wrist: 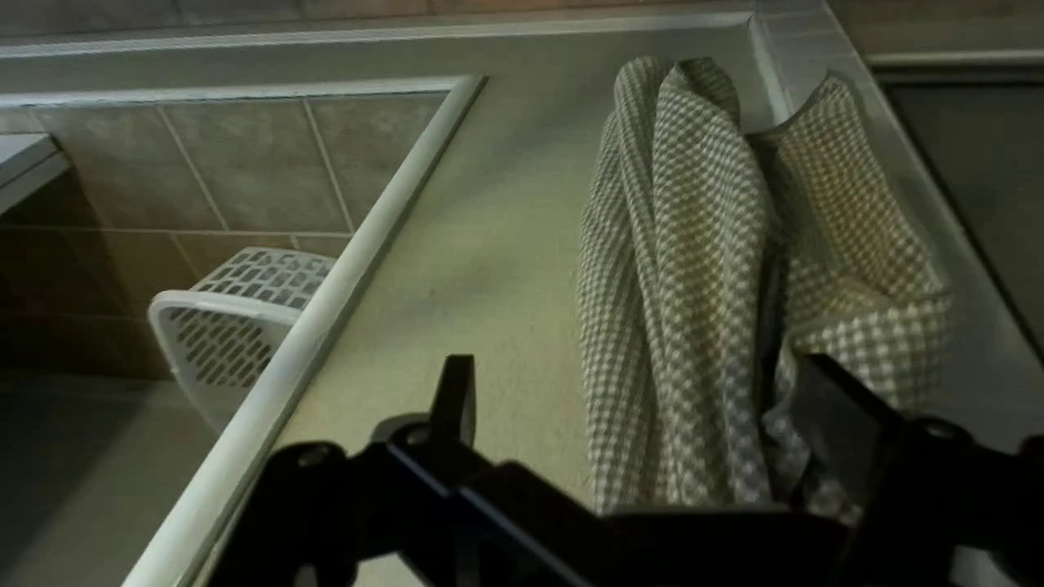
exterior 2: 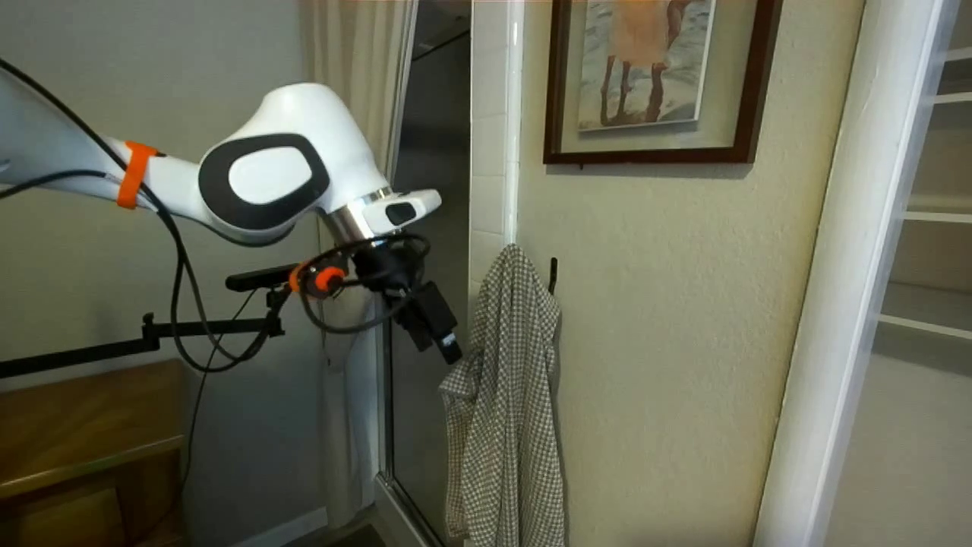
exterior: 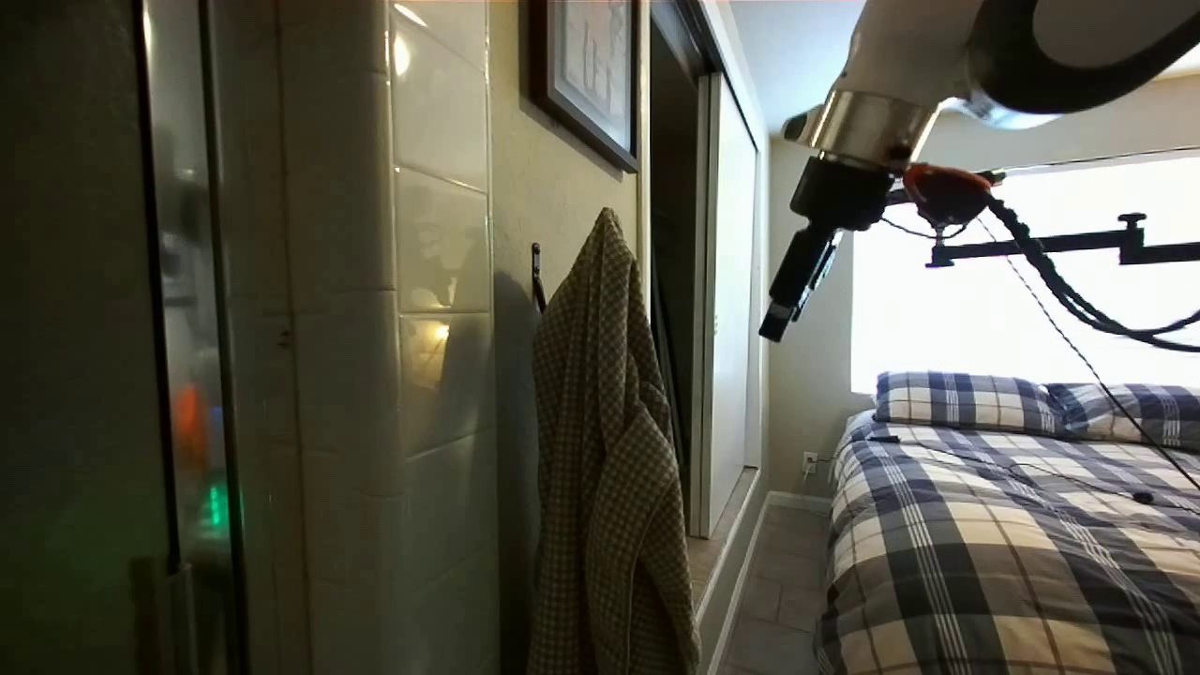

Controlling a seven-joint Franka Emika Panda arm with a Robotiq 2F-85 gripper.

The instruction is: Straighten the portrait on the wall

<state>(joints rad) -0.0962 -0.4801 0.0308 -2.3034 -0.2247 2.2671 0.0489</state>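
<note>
Empty, its jaws spread wide, my gripper [wrist: 639,367] slants downward with hold of nothing; the checked cloth [exterior: 605,450] shows between the jaws in the wrist view, but hangs apart from them in an exterior view. Just beside the cloth's top, a dark hook [exterior 2: 553,275] sits on the wall [exterior 2: 668,342]. Above the hook, higher than my gripper and well apart from it, the portrait [exterior 2: 657,83] hangs on that wall, facing outward.

Nothing of mine touches it, so I judge the straightening either not begun or already finished; I cannot tell which. In an exterior view its lower edge runs close to level, though its sides lean, perhaps from the slant of the view. The print [exterior 2: 642,64] inside tips slightly, rising toward the right. If work is left, I would reach up and nudge a lower corner. The legs pictured point down, so the portrait hangs right way up. Both exterior views crop its top: I cannot say whether its long axis runs upright or across.
</note>
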